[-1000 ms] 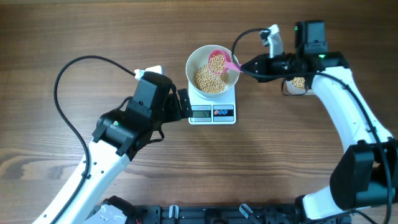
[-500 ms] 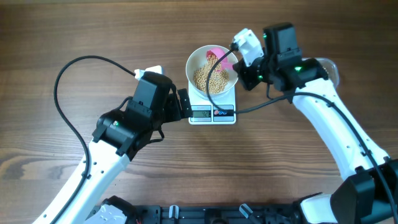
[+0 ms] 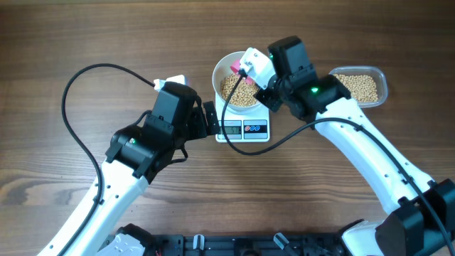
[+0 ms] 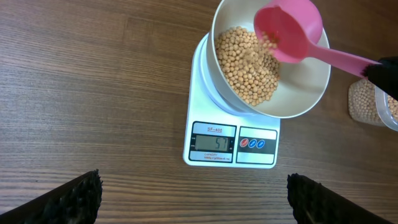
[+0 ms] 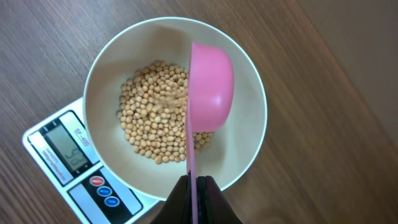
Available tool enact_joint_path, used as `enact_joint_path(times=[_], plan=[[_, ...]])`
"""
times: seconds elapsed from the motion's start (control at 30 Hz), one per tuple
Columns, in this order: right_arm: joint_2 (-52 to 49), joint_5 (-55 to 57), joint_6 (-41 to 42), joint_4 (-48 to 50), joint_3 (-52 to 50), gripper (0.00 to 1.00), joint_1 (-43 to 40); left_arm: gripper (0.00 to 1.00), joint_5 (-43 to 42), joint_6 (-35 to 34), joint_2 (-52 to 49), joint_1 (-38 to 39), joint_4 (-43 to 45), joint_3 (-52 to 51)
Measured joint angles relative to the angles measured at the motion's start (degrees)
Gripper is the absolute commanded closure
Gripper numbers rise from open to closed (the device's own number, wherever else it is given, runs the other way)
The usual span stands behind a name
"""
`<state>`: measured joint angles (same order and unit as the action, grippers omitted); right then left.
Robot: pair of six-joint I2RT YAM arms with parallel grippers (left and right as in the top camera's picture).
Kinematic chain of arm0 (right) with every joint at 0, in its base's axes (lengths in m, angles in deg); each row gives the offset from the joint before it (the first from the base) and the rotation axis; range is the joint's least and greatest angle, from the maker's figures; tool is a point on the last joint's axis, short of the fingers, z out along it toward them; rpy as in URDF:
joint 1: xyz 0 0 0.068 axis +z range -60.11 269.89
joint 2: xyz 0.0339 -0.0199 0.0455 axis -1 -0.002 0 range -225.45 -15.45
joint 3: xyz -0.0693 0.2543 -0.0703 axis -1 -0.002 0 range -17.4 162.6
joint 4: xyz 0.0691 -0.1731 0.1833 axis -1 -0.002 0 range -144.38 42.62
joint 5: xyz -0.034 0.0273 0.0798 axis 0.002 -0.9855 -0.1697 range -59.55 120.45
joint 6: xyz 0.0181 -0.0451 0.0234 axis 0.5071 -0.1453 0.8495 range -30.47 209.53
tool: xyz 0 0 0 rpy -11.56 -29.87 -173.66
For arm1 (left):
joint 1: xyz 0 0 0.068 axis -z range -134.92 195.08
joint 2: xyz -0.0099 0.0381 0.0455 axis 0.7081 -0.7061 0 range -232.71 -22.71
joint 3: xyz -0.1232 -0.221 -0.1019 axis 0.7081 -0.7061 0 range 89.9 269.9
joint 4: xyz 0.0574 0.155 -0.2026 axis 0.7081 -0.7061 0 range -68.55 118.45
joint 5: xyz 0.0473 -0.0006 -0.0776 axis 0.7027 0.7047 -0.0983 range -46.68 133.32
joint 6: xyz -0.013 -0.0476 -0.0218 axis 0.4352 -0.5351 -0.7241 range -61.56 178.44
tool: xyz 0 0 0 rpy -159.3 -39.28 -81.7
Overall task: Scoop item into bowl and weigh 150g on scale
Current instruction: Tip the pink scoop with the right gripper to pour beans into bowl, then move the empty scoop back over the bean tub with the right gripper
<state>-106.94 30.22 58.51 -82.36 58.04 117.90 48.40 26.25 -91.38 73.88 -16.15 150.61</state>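
Overhead view: I see the bowl [image 3: 222,70] sitting on the scale [image 3: 243,129], with the right arm over it.
Right gripper [image 5: 193,184]: clamped tight on the pink scoop's [image 5: 211,87] handle, the scoop tipped on edge above the bowl.
Left gripper [image 4: 193,186]: jaws wide apart, holding nothing, just left of the scale.
Beans [image 5: 149,124]: small, round, tan; 1 heap in the bowl, a few seemingly falling from the scoop, more in the clear tub [image 3: 359,85] at right.
Handling: I judge them hard, light and quick to roll; no pinching, only scooping, and I'd tip slowly.
Display: seems to read 57, short of 150.
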Motion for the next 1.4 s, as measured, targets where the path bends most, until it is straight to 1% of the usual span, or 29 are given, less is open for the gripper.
enact_joint_path(times=[0.13,0.3,0.37,0.4,0.47,0.57,0.63,0.73,0.83,0.97,1.07,1.3,1.4], plan=[[0.0,1.42,0.11,0.0,0.0,0.96,1.09,0.0,0.0,0.0,0.0,0.0,0.0,0.0],[0.0,1.22,8.04,0.0,0.0,0.96,0.96,0.0,0.0,0.0,0.0,0.0,0.0,0.0],[0.11,-2.32,11.78,0.31,0.0,0.96,0.13,0.0,0.0,0.0,0.0,0.0,0.0,0.0],[0.66,-6.03,14.86,0.74,0.0,0.96,-1.07,0.0,0.0,0.0,0.0,0.0,0.0,0.0],[1.64,-12.13,17.42,1.66,-0.02,0.96,-3.17,0.0,0.0,0.0,0.0,0.0,0.0,0.02],[6.19,-22.08,22.12,2.01,-0.02,0.96,-12.5,0.0,0.0,0.0,0.0,0.0,0.0,0.0],[8.31,-25.75,24.02,1.14,0.02,0.96,-18.1,0.0,0.0,0.0,0.0,0.0,0.0,0.0],[10.03,-32.22,25.94,-3.69,0.04,0.96,-28.13,0.0,0.0,0.0,0.0,0.0,0.0,0.02],[10.05,-34.47,26.8,-8.83,0.02,0.96,-35.26,0.0,0.0,0.0,0.0,0.0,0.02,0.0],[10.05,-31.98,25.88,-11.63,0.02,0.96,-41.94,0.0,0.0,0.0,0.0,0.0,0.0,0.0],[10.05,-26.99,22.75,-11.78,0.02,0.96,-44.96,0.0,0.0,0.0,0.0,0.0,0.0,0.0],[9.68,-11.32,11.72,-11.96,0.02,0.96,-44.04,0.0,0.0,0.0,0.0,0.0,0.0,0.02],[7.74,-5.57,8.9,-11.98,0.02,0.96,-42.99,0.0,0.0,0.0,0.0,0.0,0.0,0.02]])
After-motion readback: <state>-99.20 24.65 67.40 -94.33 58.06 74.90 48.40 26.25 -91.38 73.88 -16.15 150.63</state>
